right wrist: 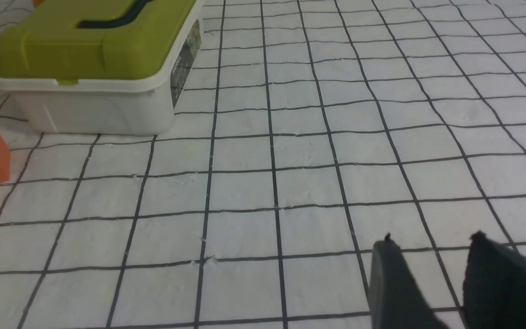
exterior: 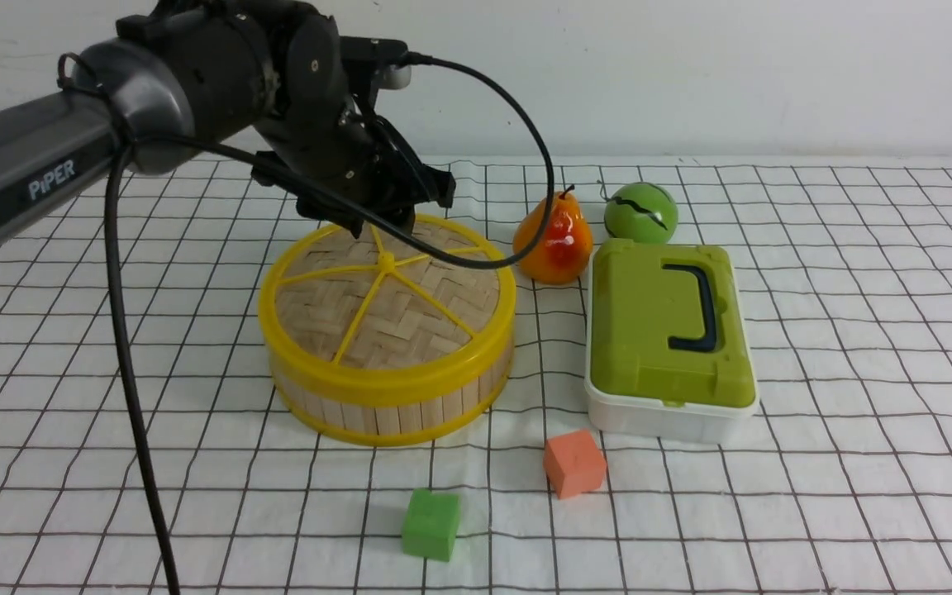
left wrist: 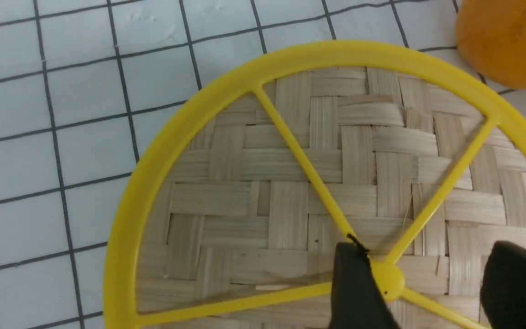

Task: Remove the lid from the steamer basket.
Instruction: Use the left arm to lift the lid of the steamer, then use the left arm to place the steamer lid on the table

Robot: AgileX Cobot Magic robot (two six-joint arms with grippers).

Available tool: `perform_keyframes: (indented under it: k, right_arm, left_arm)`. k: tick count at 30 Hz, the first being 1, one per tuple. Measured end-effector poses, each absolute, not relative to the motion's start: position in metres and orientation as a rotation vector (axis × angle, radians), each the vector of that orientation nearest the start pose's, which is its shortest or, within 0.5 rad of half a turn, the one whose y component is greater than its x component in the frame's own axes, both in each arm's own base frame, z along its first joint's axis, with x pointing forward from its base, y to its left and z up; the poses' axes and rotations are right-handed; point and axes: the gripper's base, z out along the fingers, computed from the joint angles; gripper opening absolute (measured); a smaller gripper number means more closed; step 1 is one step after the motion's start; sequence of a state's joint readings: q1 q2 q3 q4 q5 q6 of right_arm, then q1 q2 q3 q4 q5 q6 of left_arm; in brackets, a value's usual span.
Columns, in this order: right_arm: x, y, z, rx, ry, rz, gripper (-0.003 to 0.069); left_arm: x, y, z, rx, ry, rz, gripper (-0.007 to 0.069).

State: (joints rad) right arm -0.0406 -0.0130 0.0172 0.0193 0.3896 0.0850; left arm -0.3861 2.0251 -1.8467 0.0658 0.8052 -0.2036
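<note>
Your left gripper (left wrist: 427,292) is straddling, jaws spread, the knob (left wrist: 388,278) of the round yellow-rimmed woven-bamboo lid (exterior: 385,306) sitting on the slat-walled steamer basket (exterior: 385,409); your right gripper (right wrist: 445,288) is gaping too.

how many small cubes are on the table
2: a green cube in front of the steamer basket, and an orange cube in front of the white box. Others could hide behind the basket.
</note>
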Motion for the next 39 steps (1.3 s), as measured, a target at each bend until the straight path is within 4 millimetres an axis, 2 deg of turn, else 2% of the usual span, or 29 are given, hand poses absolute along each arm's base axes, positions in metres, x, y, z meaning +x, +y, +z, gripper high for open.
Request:
perform_keyframes:
  k: [5,8,9,13,16,20,23,27,28,29,30,31,33,34,37,38,39]
  right_arm:
    - [0.052,-0.001,0.173,0.129,1.873,0.050,0.0239]
    - [0.052,-0.001,0.173,0.129,1.873,0.050,0.0239]
    - [0.052,-0.001,0.173,0.129,1.873,0.050,0.0239]
    - [0.052,-0.001,0.173,0.129,1.873,0.050,0.0239]
    - [0.052,-0.001,0.173,0.129,1.873,0.050,0.0239]
    - [0.052,-0.001,0.173,0.129,1.873,0.050,0.0239]
    - [0.052,-0.001,0.173,0.129,1.873,0.050,0.0239]
    - [0.052,-0.001,0.173,0.129,1.873,0.050,0.0239]
    - [0.052,-0.001,0.173,0.129,1.873,0.050,0.0239]
    - [0.052,-0.001,0.173,0.129,1.873,0.050,0.0239]
    - [0.052,-0.001,0.173,0.129,1.873,0.050,0.0239]
    - [0.052,-0.001,0.173,0.129,1.873,0.050,0.0239]
    - [0.052,-0.001,0.173,0.129,1.873,0.050,0.0239]
    - [0.052,-0.001,0.173,0.129,1.873,0.050,0.0239]
    - [0.052,-0.001,0.173,0.129,1.873,0.050,0.0239]
    - [0.052,-0.001,0.173,0.129,1.873,0.050,0.0239]
    - [0.052,-0.001,0.173,0.129,1.873,0.050,0.0239]
  left_arm:
    - [0.438,-0.175,0.275,0.266,2.483,-0.173,0.0338]
    - [0.442,-0.176,0.263,0.269,2.507,-0.165,0.0293]
    - [0.443,-0.176,0.260,0.270,2.513,-0.163,0.0272]
    - [0.443,-0.176,0.258,0.273,2.515,-0.158,0.0105]
    - [0.444,-0.176,0.259,0.274,2.512,-0.155,0.0104]
    - [0.443,-0.175,0.269,0.276,2.505,-0.147,0.0104]
    - [0.435,-0.167,0.300,0.288,2.447,-0.101,0.0104]
    - [0.419,-0.131,0.362,0.228,2.301,-0.013,0.0104]
    - [0.414,-0.112,0.380,0.179,2.266,0.012,0.0104]
    - [0.414,-0.108,0.382,0.170,2.262,0.015,0.0104]
    - [0.409,-0.081,0.395,0.101,2.244,0.058,0.0104]
    - [0.409,-0.074,0.398,0.084,2.241,0.069,0.0104]
    - [0.410,-0.033,0.389,-0.030,2.289,0.131,0.0104]
    - [0.412,-0.022,0.380,-0.060,2.316,0.147,0.0104]
    - [0.420,0.007,0.336,-0.143,2.417,0.166,0.0104]
    - [0.422,0.010,0.331,-0.153,2.428,0.168,0.0104]
    - [0.428,0.018,0.300,-0.202,2.480,0.155,0.0104]
